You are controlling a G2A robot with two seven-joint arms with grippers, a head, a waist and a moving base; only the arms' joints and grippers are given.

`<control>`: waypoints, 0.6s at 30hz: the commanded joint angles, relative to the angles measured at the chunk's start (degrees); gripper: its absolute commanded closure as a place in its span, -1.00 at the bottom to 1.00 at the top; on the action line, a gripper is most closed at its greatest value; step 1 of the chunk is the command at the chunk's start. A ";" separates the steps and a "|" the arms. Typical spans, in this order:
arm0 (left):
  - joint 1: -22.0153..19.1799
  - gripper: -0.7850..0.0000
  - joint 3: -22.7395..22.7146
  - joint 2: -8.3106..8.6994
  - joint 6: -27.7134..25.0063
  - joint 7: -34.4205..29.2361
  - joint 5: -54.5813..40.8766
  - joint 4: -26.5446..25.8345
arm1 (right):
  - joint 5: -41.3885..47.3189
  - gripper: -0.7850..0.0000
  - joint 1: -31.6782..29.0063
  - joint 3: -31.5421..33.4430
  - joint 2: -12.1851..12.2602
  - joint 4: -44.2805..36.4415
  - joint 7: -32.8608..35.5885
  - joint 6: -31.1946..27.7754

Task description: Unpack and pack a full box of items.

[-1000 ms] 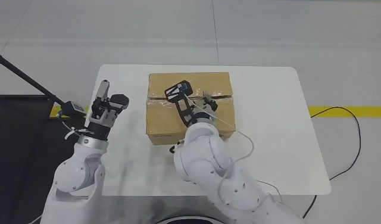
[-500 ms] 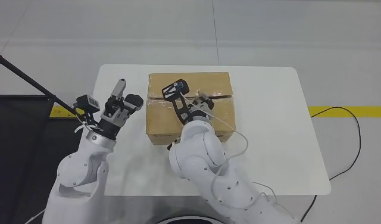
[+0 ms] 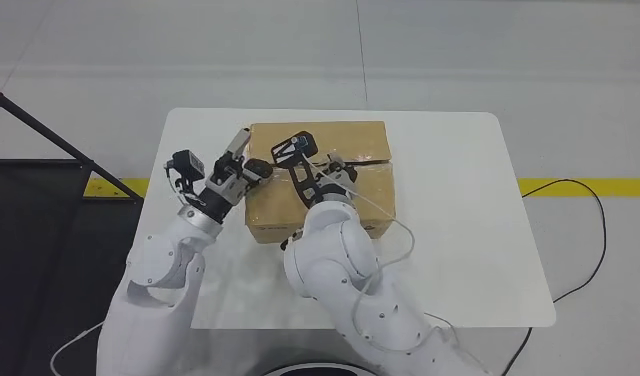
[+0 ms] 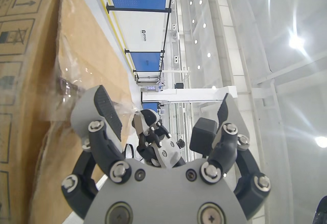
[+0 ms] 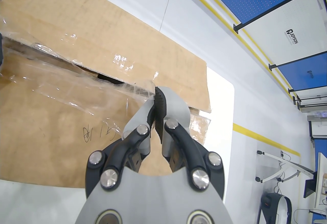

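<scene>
The cardboard box (image 3: 365, 141) is shown at the centre of the table (image 3: 460, 196), its top seam sealed from 9 to 3 o'clock with clear tape (image 5: 76, 74). The right gripper (image 5: 156, 97) is closed at mid-seam, apparently pinching the tape. The left gripper (image 3: 247, 158) is held open at the box's 9 o'clock end. If pulled unbraced, the box may be dragged or the film snapped.

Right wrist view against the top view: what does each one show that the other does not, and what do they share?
Right wrist view: the right gripper shut on clear tape at the box seam, with a dark gap under the far flap. Top view: the left gripper, open, at the box's left end, and the white table around it. Both: the box, the table and the right gripper at the seam.
</scene>
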 commanded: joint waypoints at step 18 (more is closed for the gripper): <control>-1.35 -1.00 2.51 0.13 1.01 3.71 2.13 3.07 | -2.64 1.00 -4.38 2.41 -1.79 -1.98 -6.59 -0.24</control>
